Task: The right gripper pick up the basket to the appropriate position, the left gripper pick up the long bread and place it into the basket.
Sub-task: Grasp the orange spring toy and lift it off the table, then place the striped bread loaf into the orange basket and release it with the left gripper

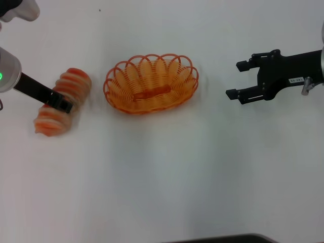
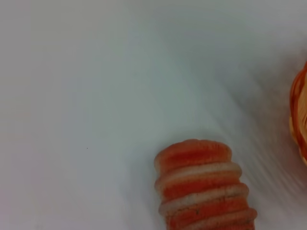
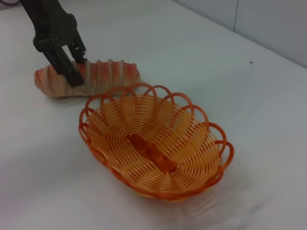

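The long bread (image 1: 76, 81), cream with orange-red ridges, lies slanted at the table's left, to the left of the basket (image 1: 151, 83). My left gripper (image 1: 63, 105) straddles the bread's middle and is closing on it, low over the table. The right wrist view shows its fingers (image 3: 73, 76) on either side of the loaf (image 3: 110, 74). One end of the bread (image 2: 204, 191) shows at the bottom of the left wrist view, with the basket's rim (image 2: 300, 115) at the edge. The orange basket (image 3: 153, 148) stands empty at the table's centre. My right gripper (image 1: 234, 79) is open and empty, well to the right of the basket.
The white table (image 1: 162, 177) spreads around the objects. A dark edge (image 1: 217, 239) shows at the near side. Part of my left arm's white and grey housing (image 1: 10, 71) sits at the far left. A pale wall (image 3: 268, 24) stands beyond the table.
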Available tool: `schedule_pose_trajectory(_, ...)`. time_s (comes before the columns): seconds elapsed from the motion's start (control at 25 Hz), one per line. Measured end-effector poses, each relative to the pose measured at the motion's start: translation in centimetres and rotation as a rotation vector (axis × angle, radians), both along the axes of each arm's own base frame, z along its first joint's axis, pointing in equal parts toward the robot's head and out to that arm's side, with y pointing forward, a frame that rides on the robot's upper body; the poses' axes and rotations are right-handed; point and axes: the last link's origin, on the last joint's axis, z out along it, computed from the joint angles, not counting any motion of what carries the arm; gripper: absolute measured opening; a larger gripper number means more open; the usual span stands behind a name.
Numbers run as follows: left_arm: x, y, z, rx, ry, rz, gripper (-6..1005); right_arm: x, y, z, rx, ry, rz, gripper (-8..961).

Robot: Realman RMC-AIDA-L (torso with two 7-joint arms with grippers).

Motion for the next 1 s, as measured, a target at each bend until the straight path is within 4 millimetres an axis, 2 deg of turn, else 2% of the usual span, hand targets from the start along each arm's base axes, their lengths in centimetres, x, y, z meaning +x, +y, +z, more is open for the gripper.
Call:
schedule_pose_trajectory(0.24, 0.1, 0.2, 0.4, -0.002, -0.021, -0.032, 439, 0.0, 0.1, 0.0, 0.001, 0.0, 0.0, 853)
schedule_pose_trajectory(0.48, 1.0, 1.3, 3.5, 0.04, -0.046, -0.135, 386, 0.0, 0.0, 0.0, -0.001, 0.0, 0.002, 853)
schedule_pose_trajectory(0.56, 2.1, 1.6, 4.8, 0.019, -0.064, -0.234, 362, -0.1, 0.0, 0.1, -0.001, -0.001, 0.003, 853)
schedule_pose_trajectory(0.72, 5.1, 0.7, 5.4, -0.118, -0.108, -0.511, 324, 0.0, 0.0, 0.1, 0.001, -0.001, 0.002, 853)
schedule_pose_trajectory(0.88, 7.6, 0.1, 4.6, -0.211, -0.111, -0.687, 307, -0.1, 0.0, 0.1, -0.003, 0.001, 0.002, 853)
schedule_pose_trajectory(1.0, 9.3, 0.1, 3.2, -0.265, -0.104, -0.775, 294, -0.1, 0.0, 0.0, -0.004, 0.002, 0.001, 853)
